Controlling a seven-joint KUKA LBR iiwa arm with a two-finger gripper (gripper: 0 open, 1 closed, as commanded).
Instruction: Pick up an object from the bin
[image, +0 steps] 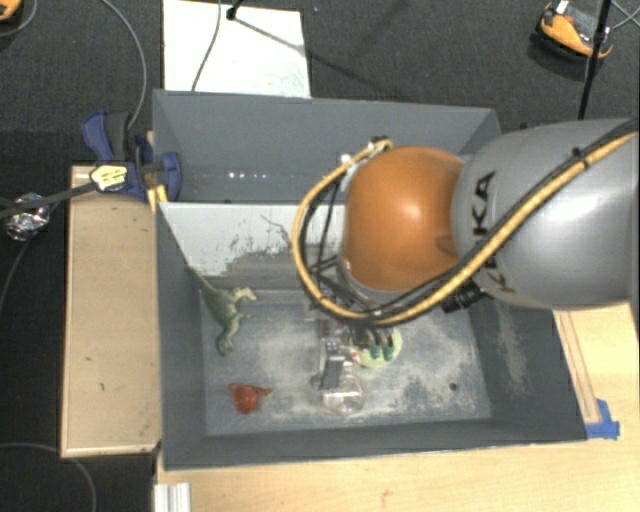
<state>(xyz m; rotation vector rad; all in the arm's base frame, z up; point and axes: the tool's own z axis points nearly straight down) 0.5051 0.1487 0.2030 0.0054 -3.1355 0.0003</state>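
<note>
A grey metal bin is seen from above. A large silver arm reaches in from the right, with a rounded orange cover at its wrist and looped cables around it. Below the cover, the hand is low over the bin floor, near the middle of the front wall. Whether the hand is wide or narrow cannot be told, because the wrist hides much of it.

Directly beneath the hand lies a small pale, glassy-looking thing, close to the front wall. Nothing can be seen held in the hand. The step appears to be the descent onto a thing, before any grasp. The next move would likely call for settling around the pale thing and closing on it, then lifting straight up.

Just beside the hand, on its right, sits a small green-and-white thing, partly under the wrist; it could be nudged or caught by mistake. Well apart on the left lie a green toy dinosaur and, nearer the front, a small red thing. Neither is in the way.
</note>
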